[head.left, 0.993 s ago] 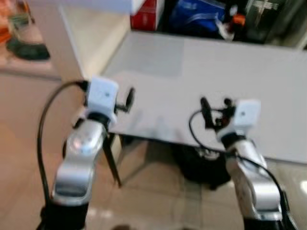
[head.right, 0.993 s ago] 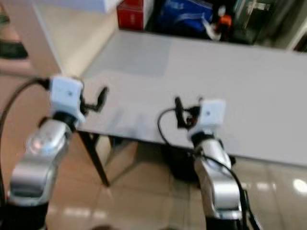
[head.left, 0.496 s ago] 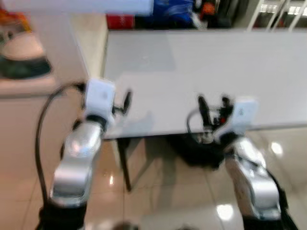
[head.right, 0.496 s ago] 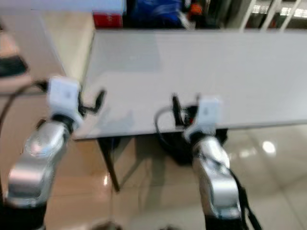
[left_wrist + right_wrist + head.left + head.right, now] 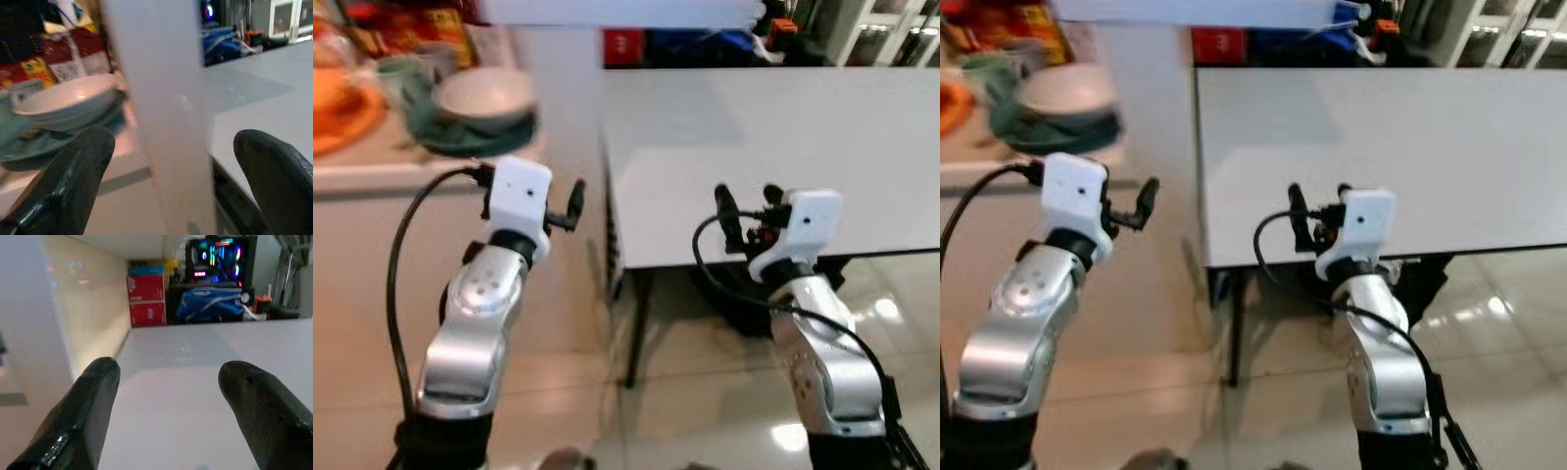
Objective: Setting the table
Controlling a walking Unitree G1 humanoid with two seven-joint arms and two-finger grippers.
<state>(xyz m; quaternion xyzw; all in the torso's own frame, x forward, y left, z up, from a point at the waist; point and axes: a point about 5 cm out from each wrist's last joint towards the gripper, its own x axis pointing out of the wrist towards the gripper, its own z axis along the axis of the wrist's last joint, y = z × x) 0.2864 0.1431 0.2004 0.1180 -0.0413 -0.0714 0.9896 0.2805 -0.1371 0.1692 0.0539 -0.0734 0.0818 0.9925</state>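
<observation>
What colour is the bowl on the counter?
White; the round white bowl sits on a dark teal plate, clearest in the left wrist view.

The table's worktop (image 5: 783, 147) is plain pale grey, with black legs below. On the neighbouring beige counter (image 5: 372, 171), a white bowl (image 5: 487, 95) sits on a dark teal plate (image 5: 460, 142), next to a pale green cup (image 5: 401, 78) and an orange dish (image 5: 337, 108); red packets with yellow print (image 5: 73, 56) stand behind. A white post (image 5: 161, 112) rises between counter and table. Both arms are silver with white wrist blocks; the left hand (image 5: 576, 201) and right hand (image 5: 744, 201) have black fingers and black cables. Beyond the table are a red box (image 5: 146, 301), a blue bag (image 5: 212, 303) and a screen glowing in rainbow colours (image 5: 217, 257). The floor (image 5: 705, 392) is glossy beige tile.
</observation>
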